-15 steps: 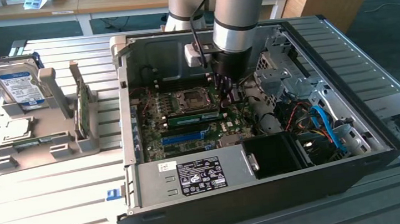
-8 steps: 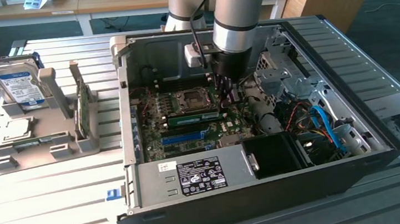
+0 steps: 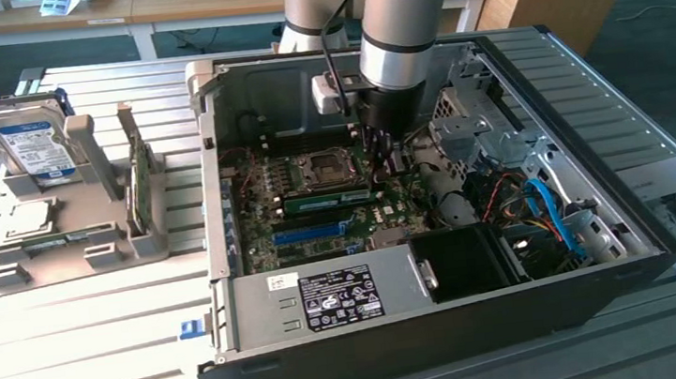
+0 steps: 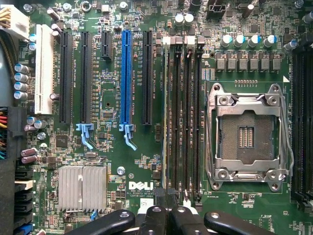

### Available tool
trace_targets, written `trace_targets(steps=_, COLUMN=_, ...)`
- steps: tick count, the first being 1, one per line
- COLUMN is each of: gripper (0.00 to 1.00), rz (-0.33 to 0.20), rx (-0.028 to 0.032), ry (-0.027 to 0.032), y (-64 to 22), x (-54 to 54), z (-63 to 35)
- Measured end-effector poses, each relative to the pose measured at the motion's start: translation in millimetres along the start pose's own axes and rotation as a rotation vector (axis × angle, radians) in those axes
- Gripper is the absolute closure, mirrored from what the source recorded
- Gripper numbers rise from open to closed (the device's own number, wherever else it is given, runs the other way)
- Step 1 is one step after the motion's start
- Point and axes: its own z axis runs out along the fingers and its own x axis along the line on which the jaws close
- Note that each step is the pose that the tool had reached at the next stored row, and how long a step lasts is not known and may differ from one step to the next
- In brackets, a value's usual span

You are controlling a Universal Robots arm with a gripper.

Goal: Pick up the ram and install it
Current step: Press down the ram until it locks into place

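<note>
While the arm reaches down into the open computer case (image 3: pixel 642 214), the gripper (image 3: pixel 383 161) hangs low over the motherboard (image 3: pixel 317 229), its dark fingers clenched tight together with no gap between the tips. The ram (image 3: pixel 327 199) lies lengthwise along the memory slots, a narrow green stick right at the gripper's tips and running away from them past the empty CPU socket (image 3: pixel 317 168), which sits just beside it. From where I stand I cannot tell whether the fingertips press on the near end of the stick, but they do not pinch it. Seen from the wrist, the gripper (image 4: pixel 168 218) is drawn shut directly above the bank of black memory slots (image 4: pixel 187 122), with the open socket frame (image 4: pixel 247 129) just to one side of that bank and a long blue expansion slot (image 4: pixel 126 73) to the other. A finned silver heatsink (image 4: pixel 82 187) sits near the fingers on the blue slot's side. Well away from the gripper, outside the case, a grey holder (image 3: pixel 129 240) carries a hard drive (image 3: pixel 35 146) standing upright, a small square processor chip (image 3: pixel 29 217) lying flat, and a thin board (image 3: pixel 136 178) standing on edge. The labelled power supply (image 3: pixel 324 299) fills the case's end farthest from the arm's base.
</note>
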Motion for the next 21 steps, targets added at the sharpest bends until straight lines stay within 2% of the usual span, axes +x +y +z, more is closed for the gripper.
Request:
trace_targets(steps=4, gripper=0.90, rz=0.000, rx=-0.0007, ry=-0.0011, y=0.1, x=-0.1, z=-1.3)
trace_targets(steps=18, gripper=0.90, rz=0.000, rx=-0.0073, ry=-0.0001, y=0.2, x=1.1, z=-19.3)
trace_targets(steps=21, gripper=0.90, rz=0.000, rx=-0.0076, ry=-0.0002, y=0.2, x=1.1, z=-19.9)
